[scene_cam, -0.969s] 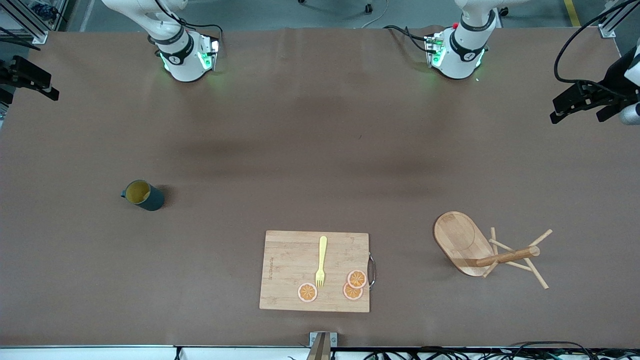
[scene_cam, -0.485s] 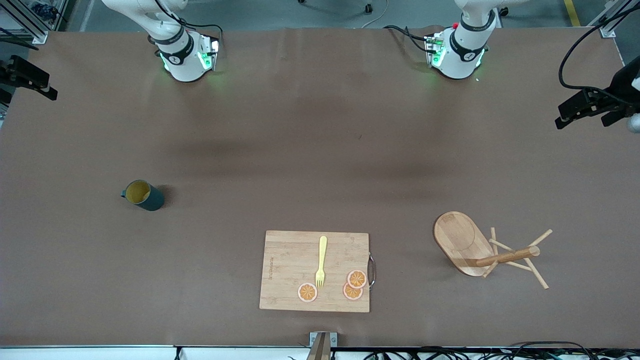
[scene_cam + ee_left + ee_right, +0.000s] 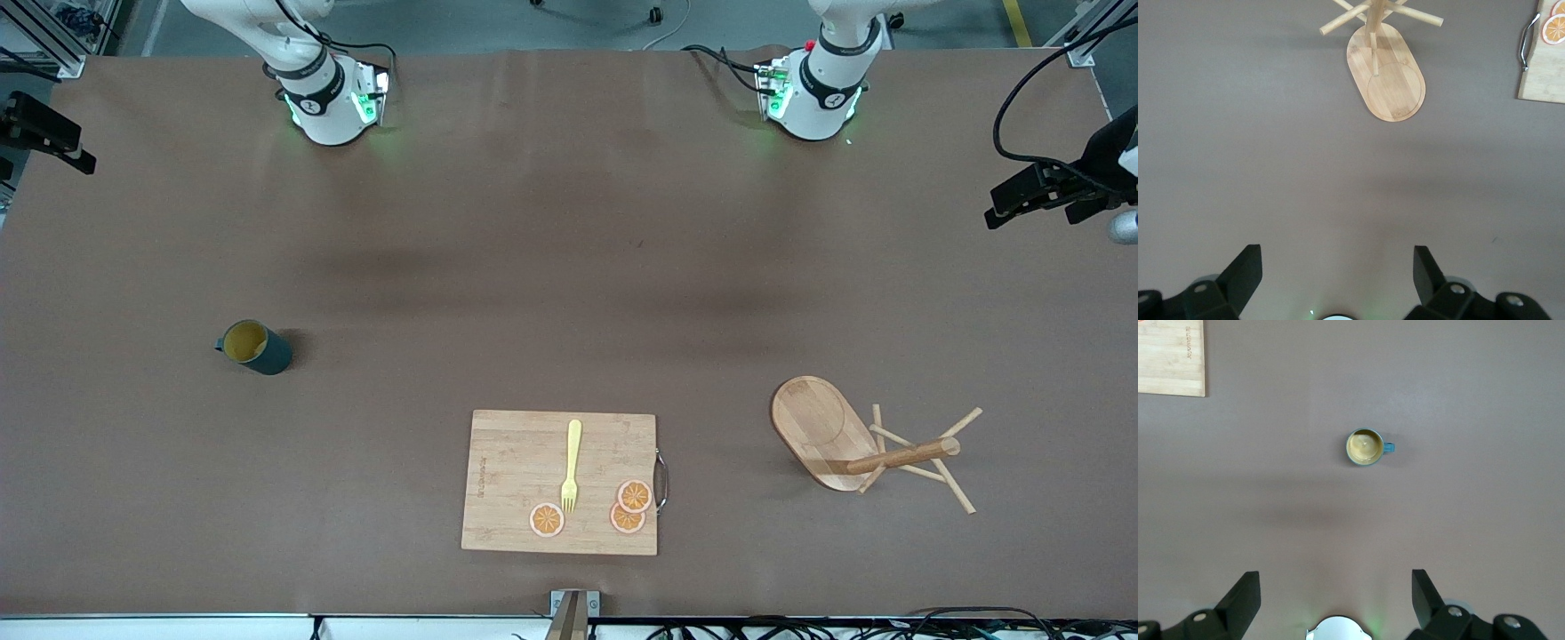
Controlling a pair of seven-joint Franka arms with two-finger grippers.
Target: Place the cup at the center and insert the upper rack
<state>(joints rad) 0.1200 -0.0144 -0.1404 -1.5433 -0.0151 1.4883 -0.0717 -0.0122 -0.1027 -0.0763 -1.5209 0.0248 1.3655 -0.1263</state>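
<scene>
A rectangular light wooden cutting board (image 3: 533,462) lies flat on the brown table (image 3: 569,267), close to the table edge nearest the front camera, about midway between the two ends. A thin metal handle (image 3: 661,481) sits on its short side toward the left arm's end. On the board rest a pale yellow plastic fork (image 3: 572,465) and three round orange slices (image 3: 629,507), two of them overlapping.

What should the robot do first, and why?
Probably lower the right gripper, open and high over bare table, toward the cup. The cup stands upright, untouched, toward the right arm's end, away from the center. The rack stands upright.
</scene>
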